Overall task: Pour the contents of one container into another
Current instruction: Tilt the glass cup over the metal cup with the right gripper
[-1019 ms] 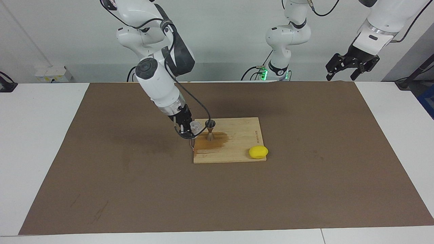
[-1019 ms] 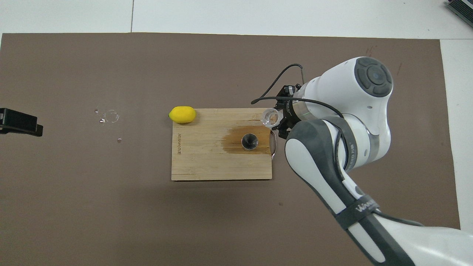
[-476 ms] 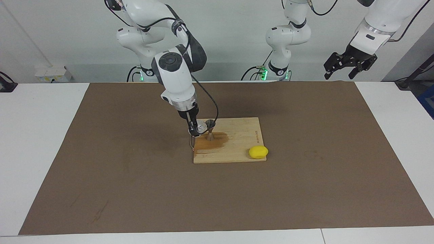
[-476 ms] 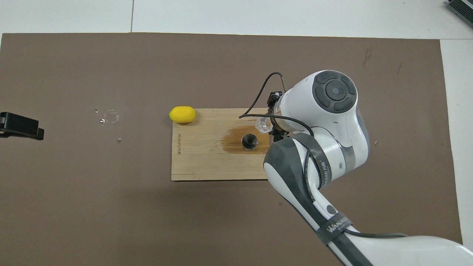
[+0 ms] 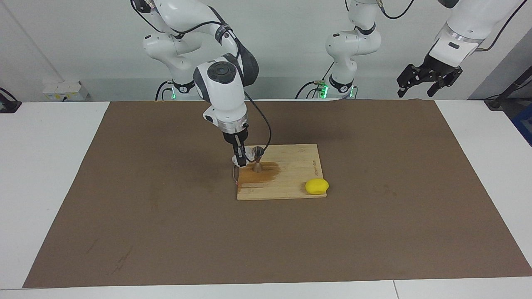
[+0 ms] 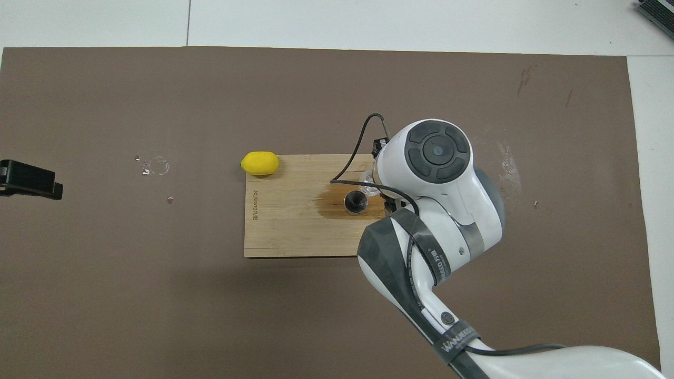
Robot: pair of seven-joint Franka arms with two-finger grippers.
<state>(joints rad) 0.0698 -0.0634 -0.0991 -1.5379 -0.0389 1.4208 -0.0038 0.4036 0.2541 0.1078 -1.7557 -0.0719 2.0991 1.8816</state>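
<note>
The small metal jigger (image 5: 257,160) (image 6: 356,202) stands upright on a wooden board (image 5: 291,182) (image 6: 284,231), in a dark wet stain (image 5: 268,173). My right gripper (image 5: 242,157) hangs down over the board's edge toward the right arm's end, shut on the clear glass cup (image 5: 249,154). The cup is held up against the rim of the jigger's top cone. In the overhead view the right wrist covers most of the cup (image 6: 367,187). My left gripper (image 5: 428,79) (image 6: 27,179) waits open in the air off the mat's edge.
A yellow lemon (image 5: 316,186) (image 6: 259,163) lies at the board's corner toward the left arm's end, farther from the robots. A few clear droplets (image 6: 157,166) sit on the brown mat (image 5: 374,216) between the lemon and the left gripper.
The right arm swung in over the board and its wrist turned upright. The glass cup moved from off the board's edge to the jigger's rim. The left arm barely shifted.
</note>
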